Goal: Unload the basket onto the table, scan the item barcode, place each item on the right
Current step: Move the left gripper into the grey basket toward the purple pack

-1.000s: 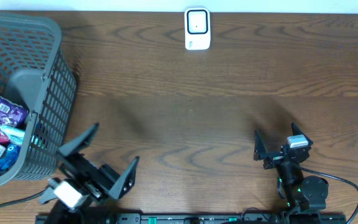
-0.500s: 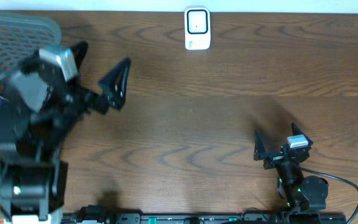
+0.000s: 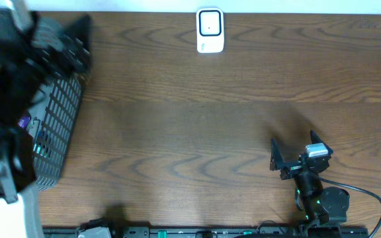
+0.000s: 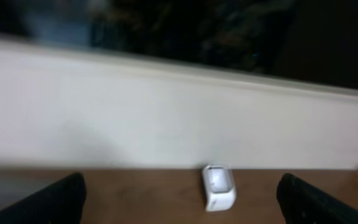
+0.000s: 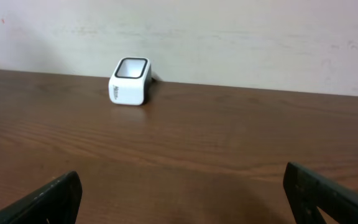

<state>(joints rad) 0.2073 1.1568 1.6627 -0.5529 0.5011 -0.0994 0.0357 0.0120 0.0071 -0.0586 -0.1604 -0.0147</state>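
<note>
White box-shaped plastic barcode scanner [image 3: 210,30], overhead: stands at the far edge of the brown wooden desk [image 3: 197,112], dark-rimmed window up, well apart from both arms.
Grey plastic mesh basket [image 3: 61,125], overhead: sits at the desk's left edge, largely covered by the blurred black left arm [image 3: 5,92]. A purple patch [image 3: 24,121] shows through the mesh, but it is too hidden to identify.
Right gripper [image 3: 294,151], overhead: sits low at the near right with fingers spread wide and nothing between them. The barcode scanner is far ahead and to its left.
Left gripper [image 4: 185,202], left wrist: spread wide and empty, with a dark fingertip in each lower corner. The barcode scanner [image 4: 219,186] stands ahead on the desk, between the fingertips and slightly right of centre, before the pale wall [image 4: 166,112].
Right gripper [image 5: 185,199], right wrist: wide and empty. The barcode scanner [image 5: 129,81] stands well ahead and left of centre, near the wall.
</note>
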